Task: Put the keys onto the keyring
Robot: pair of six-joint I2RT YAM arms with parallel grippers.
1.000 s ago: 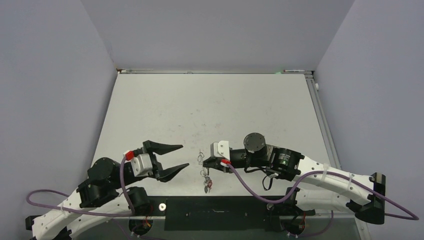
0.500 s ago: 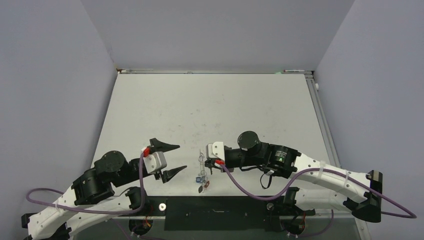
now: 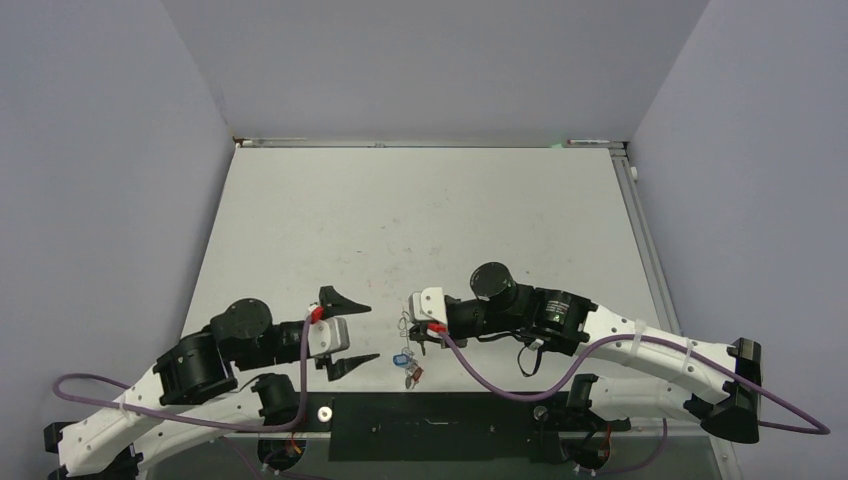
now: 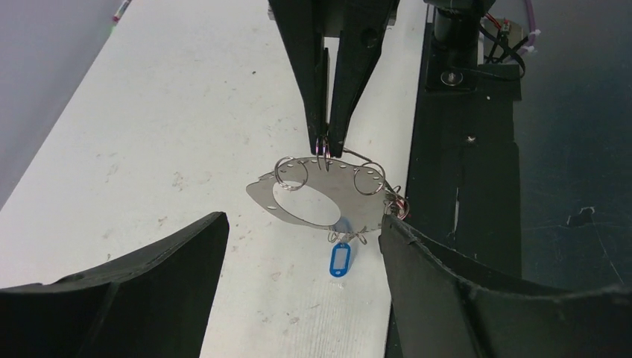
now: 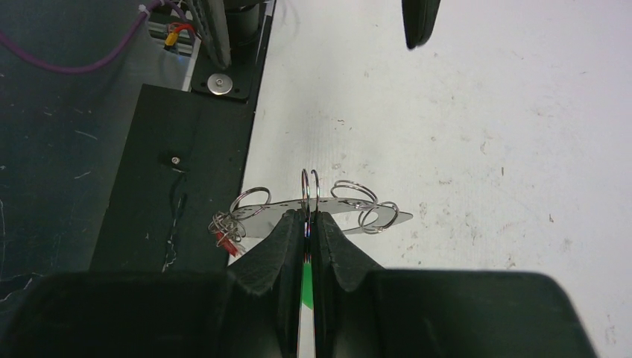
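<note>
The keyring (image 4: 350,201) is a flat silver oval with a hole and several split rings on its rim. It hangs above the table near the front edge (image 3: 405,322). My right gripper (image 5: 307,218) is shut on one split ring at its top edge; a green tag (image 5: 304,287) shows between the fingers. A blue tag (image 4: 340,261) hangs under the keyring, and a red tag (image 5: 223,239) sits in a cluster of rings at its end. My left gripper (image 4: 304,222) is open and empty, its jaws wide on either side of the keyring, not touching it (image 3: 368,332).
A black base plate (image 3: 440,425) with a round washer (image 3: 323,412) runs along the near table edge, just below the keyring. Purple cables (image 3: 500,375) loop off both arms. Grey walls close in the white table (image 3: 420,220) on three sides.
My left gripper has come down and turned, still open. My right gripper has come down slightly with the keyring; the blue tag now hangs in view.
</note>
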